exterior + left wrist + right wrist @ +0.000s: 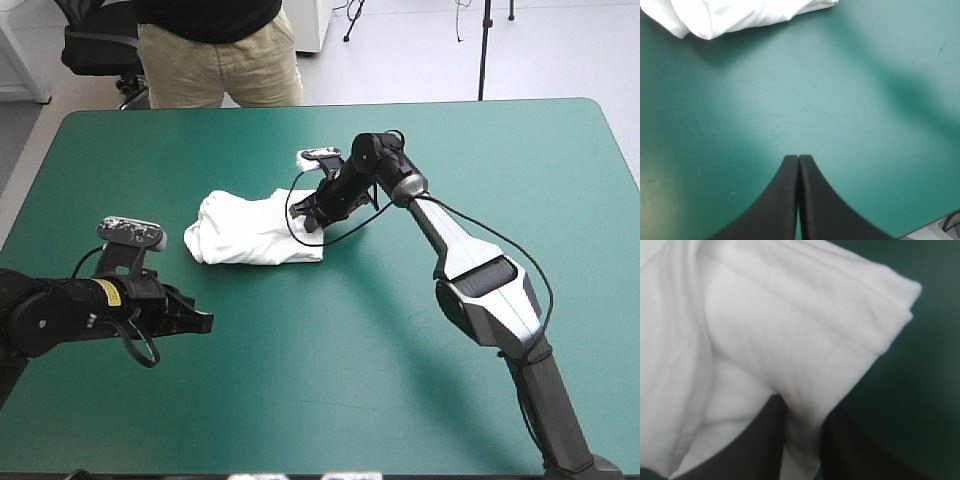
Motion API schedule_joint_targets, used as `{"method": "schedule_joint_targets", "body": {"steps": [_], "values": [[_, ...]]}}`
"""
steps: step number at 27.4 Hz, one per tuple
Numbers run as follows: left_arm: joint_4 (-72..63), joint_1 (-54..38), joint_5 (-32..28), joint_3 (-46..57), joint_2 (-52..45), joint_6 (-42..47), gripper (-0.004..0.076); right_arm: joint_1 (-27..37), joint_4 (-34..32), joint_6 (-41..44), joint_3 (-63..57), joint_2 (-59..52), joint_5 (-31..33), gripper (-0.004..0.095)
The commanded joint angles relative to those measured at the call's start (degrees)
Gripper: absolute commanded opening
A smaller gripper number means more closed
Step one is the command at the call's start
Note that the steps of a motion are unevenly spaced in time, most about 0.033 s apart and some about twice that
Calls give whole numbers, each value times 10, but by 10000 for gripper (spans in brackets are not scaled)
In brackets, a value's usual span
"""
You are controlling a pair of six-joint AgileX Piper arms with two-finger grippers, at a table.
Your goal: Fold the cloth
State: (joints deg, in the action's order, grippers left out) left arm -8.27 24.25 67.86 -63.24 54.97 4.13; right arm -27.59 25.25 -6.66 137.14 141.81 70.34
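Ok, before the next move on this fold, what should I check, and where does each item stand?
1. Hold: the right gripper is shut on the T-shirt, with fabric between its fingers: ok.
2. The left gripper is clear of the T-shirt, shut, over the bare teal-green cover: ok.
3. T-shirt wholly on the cover, away from every edge: ok.
4. Bundle flat, layers aligned: not ok, it looks lumpy.
5. How many layers the right gripper holds: cannot tell.
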Motion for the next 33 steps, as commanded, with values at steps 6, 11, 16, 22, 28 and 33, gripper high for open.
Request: {"method": "schedule_joint_targets", "body": {"steps": [6,11,16,22,28,33], "values": [[-12,-1,-7,-14,-6,7,-17,0,21,-132,13,-34,-53,-17],[-19,-1,-4,-14,-6,24,-17,1,-17,-147,12,-39,-24,-17],[-40,-1,-3,-14,-6,33,-17,4,-92,-123,-41,-89,-30,-17],[-52,-1,-16,-14,-6,34,-17,40,-123,-111,-140,-158,-62,-17],[-84,-1,-21,-14,-6,34,-17,93,-228,-60,-248,-218,-100,-17],[-83,-1,-25,-14,-6,32,-17,137,-289,-37,-319,-268,-119,-17]]}}
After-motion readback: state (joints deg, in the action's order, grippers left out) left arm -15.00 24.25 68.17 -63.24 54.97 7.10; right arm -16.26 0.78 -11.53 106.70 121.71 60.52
